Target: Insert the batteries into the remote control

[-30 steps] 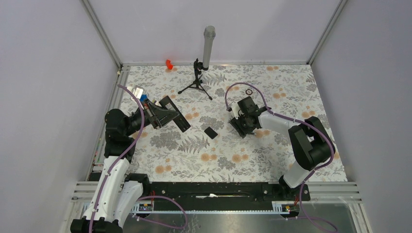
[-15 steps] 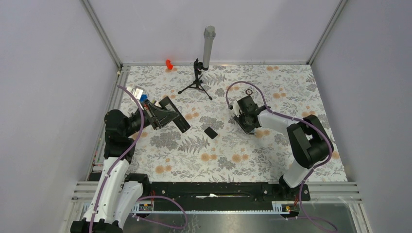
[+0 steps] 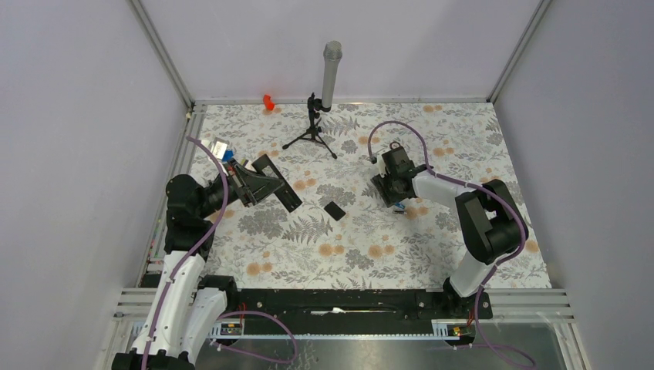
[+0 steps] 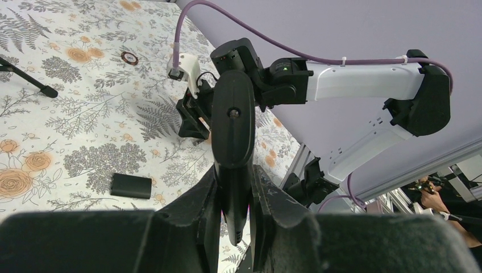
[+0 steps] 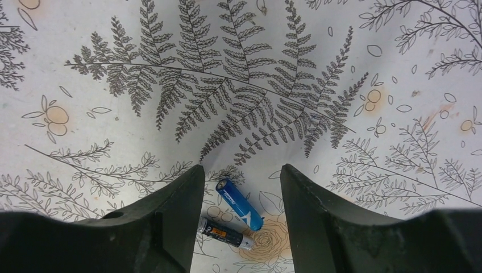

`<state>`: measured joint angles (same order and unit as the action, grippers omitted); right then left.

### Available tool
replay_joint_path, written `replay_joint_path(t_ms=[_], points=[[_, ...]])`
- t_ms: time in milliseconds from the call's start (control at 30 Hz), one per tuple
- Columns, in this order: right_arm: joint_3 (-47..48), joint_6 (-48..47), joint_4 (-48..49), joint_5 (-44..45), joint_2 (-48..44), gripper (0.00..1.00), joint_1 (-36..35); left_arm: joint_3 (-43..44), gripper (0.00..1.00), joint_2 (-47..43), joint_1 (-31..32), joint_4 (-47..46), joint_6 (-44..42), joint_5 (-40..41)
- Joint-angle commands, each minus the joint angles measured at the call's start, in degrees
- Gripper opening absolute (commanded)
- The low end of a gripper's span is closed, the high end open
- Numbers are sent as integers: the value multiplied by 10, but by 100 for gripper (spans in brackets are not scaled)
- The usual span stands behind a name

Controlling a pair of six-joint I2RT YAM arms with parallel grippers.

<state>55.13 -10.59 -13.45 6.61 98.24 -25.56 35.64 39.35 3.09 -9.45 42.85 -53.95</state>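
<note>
Left claw [image 4: 234,193] clenched on remote [image 4: 233,125], raised. Right claw [image 5: 240,173] released over batteries [image 5: 240,206] on desk [image 5: 170,57]. Pickup step; next: lower, pinch one.

The left arm [image 3: 179,270] rises from its base at the near left, bends at a dark elbow and reaches forward and to the right, its wrist roughly level. The left pincer [image 4: 234,185] is clamped, both fingers [image 4: 204,196] pressed against the sides of the remote control [image 4: 233,125]. The right arm [image 3: 482,231] folds back over its base, and its white forearm stretches to the left. Its wrist is tipped steeply toward the desk [image 3: 432,254]. The right pincer [image 5: 241,173] hangs low over the desk, its jaws spread wide, gripping nothing.
</note>
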Motion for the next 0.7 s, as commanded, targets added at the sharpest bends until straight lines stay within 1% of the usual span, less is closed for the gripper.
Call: replay_joint_path(t_ms=[0,100,233,333,500,567,667], points=[[5,6,-24,-45,-8,60,3,12,0,-7,-1,-10,-16,9],[-3,4,-44,-48,-14,59,5,14,0,-2,-1,-10,-15,7],[6,8,-85,-63,-8,51,13,17,0,0,-1,-5,-17,3],[18,13,-111,-30,-1,50,17,19,0,-2,-1,8,-22,3],[16,11,-115,-31,2,50,23,11,0,-9,-1,13,-25,3],[17,11,-112,-30,5,45,23,11,0,-10,-1,14,-25,5],[18,13,-100,-30,12,35,24,12,0,-13,-1,16,-25,7]])
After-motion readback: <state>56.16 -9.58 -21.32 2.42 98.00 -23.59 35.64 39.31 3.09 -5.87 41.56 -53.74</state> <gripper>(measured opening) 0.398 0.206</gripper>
